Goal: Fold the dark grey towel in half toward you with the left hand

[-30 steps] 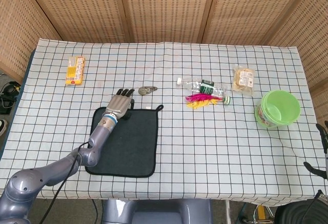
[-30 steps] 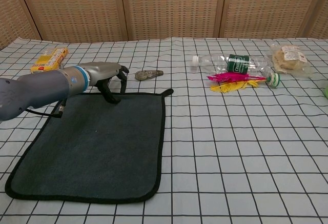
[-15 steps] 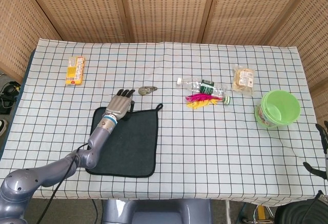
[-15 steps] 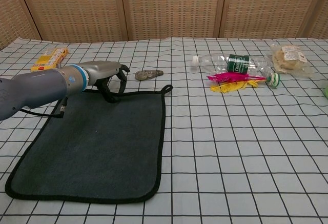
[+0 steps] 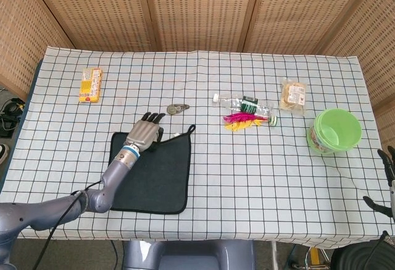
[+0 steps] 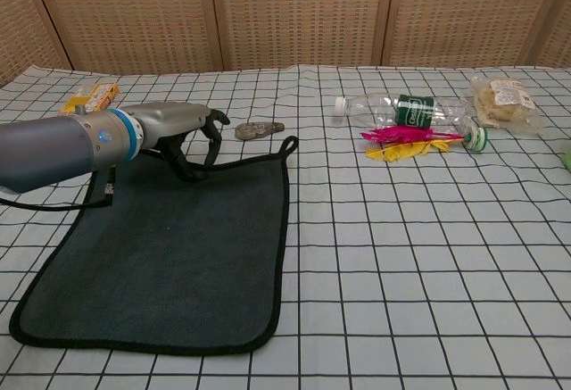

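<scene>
The dark grey towel (image 5: 154, 174) lies on the checked tablecloth at the front left, with a black border and a hanging loop (image 6: 288, 144) at its far right corner. My left hand (image 5: 143, 133) reaches over the towel's far edge and grips it with curled fingers (image 6: 190, 160). That far edge is raised a little off the cloth, and the loop corner (image 5: 191, 128) stands up with it. The rest of the towel (image 6: 169, 256) lies flat. Only dark fingertips of my right hand (image 5: 387, 159) show at the right border of the head view.
A small grey object (image 6: 259, 128) lies just beyond the towel. A plastic bottle (image 6: 401, 107), pink and yellow feathers (image 6: 406, 143) and a snack bag (image 5: 293, 94) sit mid-right. A green bowl (image 5: 336, 131) stands far right, a yellow packet (image 5: 90, 84) far left.
My left hand has closed on the towel's far edge and lifted it slightly, drawing it a little toward me. The loop corner has risen off the cloth.
</scene>
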Action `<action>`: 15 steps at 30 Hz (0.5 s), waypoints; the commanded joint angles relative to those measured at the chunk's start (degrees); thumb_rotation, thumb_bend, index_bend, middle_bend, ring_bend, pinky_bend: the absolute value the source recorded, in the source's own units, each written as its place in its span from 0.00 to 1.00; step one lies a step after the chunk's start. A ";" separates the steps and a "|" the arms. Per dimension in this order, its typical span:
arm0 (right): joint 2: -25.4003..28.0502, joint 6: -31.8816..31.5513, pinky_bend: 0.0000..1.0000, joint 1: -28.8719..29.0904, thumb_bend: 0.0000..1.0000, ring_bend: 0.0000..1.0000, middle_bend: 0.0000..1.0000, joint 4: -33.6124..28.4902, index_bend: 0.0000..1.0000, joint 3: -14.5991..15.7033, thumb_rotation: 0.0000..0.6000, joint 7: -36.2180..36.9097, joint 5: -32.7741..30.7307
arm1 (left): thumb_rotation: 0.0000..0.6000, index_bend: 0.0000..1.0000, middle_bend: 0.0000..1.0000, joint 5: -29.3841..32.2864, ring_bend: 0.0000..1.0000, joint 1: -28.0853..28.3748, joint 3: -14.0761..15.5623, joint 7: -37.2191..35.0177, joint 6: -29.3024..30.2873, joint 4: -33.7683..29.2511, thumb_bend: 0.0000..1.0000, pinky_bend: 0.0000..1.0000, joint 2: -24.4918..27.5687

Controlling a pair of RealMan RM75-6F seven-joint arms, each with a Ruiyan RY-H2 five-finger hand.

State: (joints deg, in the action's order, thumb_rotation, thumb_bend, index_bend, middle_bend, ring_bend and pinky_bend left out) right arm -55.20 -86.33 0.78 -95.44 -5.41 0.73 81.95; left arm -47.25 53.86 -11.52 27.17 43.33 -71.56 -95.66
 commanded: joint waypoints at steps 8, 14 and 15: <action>0.32 -0.33 0.00 -0.17 0.00 0.00 0.00 -0.36 0.00 0.14 1.00 0.21 0.35 | 1.00 0.62 0.00 -3.94 0.00 -6.18 7.47 4.39 10.54 -16.76 0.43 0.00 6.57; 0.58 -0.78 0.00 -0.36 0.00 0.00 0.00 -0.41 0.00 0.12 1.00 0.95 0.60 | 1.00 0.62 0.00 -3.40 0.00 -7.26 9.57 7.28 12.20 -21.53 0.43 0.00 8.56; 0.63 -0.87 0.00 -0.40 0.00 0.00 0.00 -0.44 0.00 0.15 1.00 1.04 0.70 | 1.00 0.62 0.00 -3.23 0.00 -7.33 9.94 8.13 12.57 -22.53 0.43 0.00 8.91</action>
State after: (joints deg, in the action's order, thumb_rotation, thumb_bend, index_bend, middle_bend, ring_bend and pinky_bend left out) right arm -54.59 -87.20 0.38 -95.88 -5.27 1.76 82.65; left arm -50.77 46.89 -2.36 34.07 55.22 -92.74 -87.55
